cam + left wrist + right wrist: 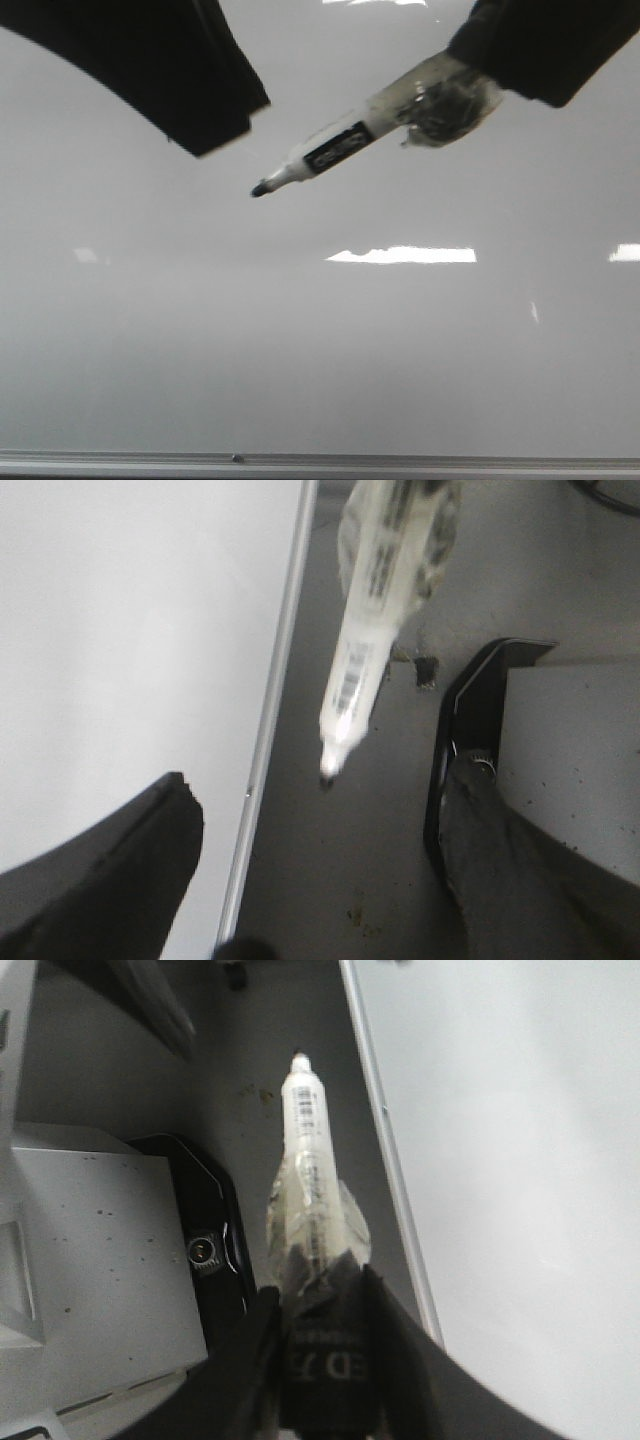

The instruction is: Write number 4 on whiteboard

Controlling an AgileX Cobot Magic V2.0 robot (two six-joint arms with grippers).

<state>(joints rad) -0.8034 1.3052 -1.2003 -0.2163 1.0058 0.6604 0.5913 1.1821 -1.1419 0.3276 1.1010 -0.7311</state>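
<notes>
Observe the whiteboard (320, 350), a large glossy pale grey-white flat board that fills the front view. Its surface carries bright light reflections in a row across the middle and one at the upper edge. A grey metal bottom edge (320, 463) runs along the lower border, with one small dark speck on it. No drawn stroke is visible on the board in any view, so you will not find the number 4 on it.

Locate the right end effector (320, 1310). It is closed on the white-barrelled marker (335, 150), which bears a black label and is wrapped in clear tape at the grip. In the front view the marker slants down to the left, and its dark tip (260, 188) is uncapped. You cannot tell from these views whether the tip touches the board.

Note the left end effector (215, 135), a dark shape at the upper left of the front view, near the marker tip but apart from it. It holds nothing that shows; you cannot tell whether it is open or closed.

In both wrist views, observe a grey speckled floor (340, 870) beside the board's metal edge, and a pale grey box with a black bracket (215, 1240).
</notes>
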